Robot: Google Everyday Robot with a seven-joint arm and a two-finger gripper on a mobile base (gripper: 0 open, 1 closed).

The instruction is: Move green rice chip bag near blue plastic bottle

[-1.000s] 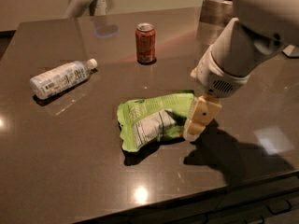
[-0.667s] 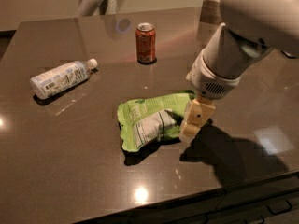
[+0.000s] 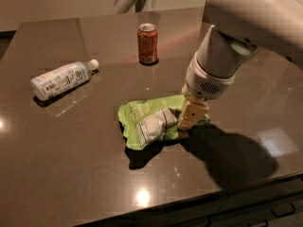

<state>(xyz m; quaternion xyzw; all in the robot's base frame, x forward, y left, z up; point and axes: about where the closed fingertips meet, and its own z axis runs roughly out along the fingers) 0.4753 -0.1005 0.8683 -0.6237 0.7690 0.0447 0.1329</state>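
Dark, glossy tabletop [image 3: 57, 174] fills my feed, with lamp glare spotted across it and a pale wall behind. The green rice chip bag [image 3: 147, 122] lies crumpled near the middle, label panel up. From the bag, the blue plastic bottle [image 3: 61, 79] lies on its side at about ten o'clock, well apart, with its cap pointing toward two o'clock. A red soda can [image 3: 147, 44] stands upright at twelve o'clock from the bag.

Over the last second I have seen the gripper [image 3: 191, 118] slide a little toward nine o'clock and settle lower. It now sits on the bag's three o'clock edge, its tip down at the foil, with the bulky arm [image 3: 222, 60] leaning in from one o'clock. The bag itself has shifted slightly, but neither the bottle nor the can has. Whether the claw is wide, narrow or already pinching foil I cannot tell from this angle.

I judge that I am at the grasp, not the carry: the approach is done and the move toward the bottle has not begun. Crinkled foil is slippery and gives way, so I would want a firm pinch before dragging or lifting toward ten o'clock, stopping short of the bottle, which could roll if nudged.
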